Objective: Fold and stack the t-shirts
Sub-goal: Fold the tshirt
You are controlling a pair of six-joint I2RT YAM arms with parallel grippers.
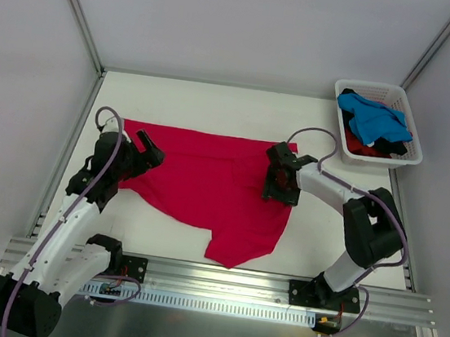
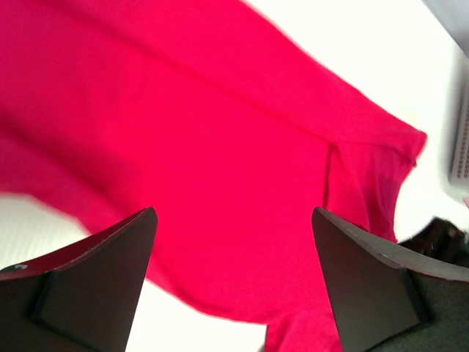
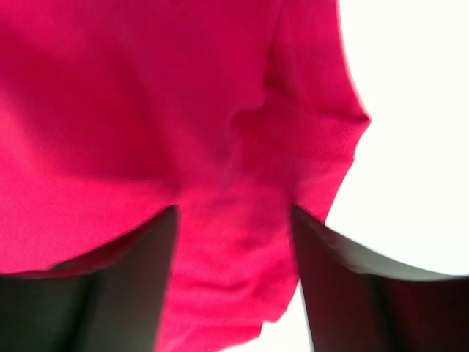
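Your left gripper (image 1: 149,156) is hanging over the left edge of the crimson t-shirt (image 1: 206,184). Its fingers (image 2: 95,271) are standing wide apart and clamping nothing. On the left wrist cam, crimson cloth is filling the gap between the fingertips and running on ahead of them. A sleeve (image 2: 366,176) is showing ahead of the right-hand finger. A patch of white table (image 2: 183,323) is showing close in between the two fingers, past the shirt's edge.

Your right gripper (image 1: 278,193) is sitting over the shirt's right edge, pointing down at it. Its fingers (image 3: 124,293) are standing apart too. Cloth is bunching in the gap between them, with a sleeve cuff (image 3: 333,139) lying just ahead of the right-hand finger and bare table beyond that. The view is blurred, so you can't tell whether the pads are touching the cloth.

The shirt is lying spread on the table between the two grippers. It's mostly flat, with one flap trailing toward the near edge.

Well apart from both sets of fingers, in the far right corner, the white slatted basket (image 1: 409,158) is holding the other t-shirts. A blue t-shirt (image 1: 371,117) is lying on top, with a dark one (image 1: 392,145) and a red one (image 1: 359,149) under it.
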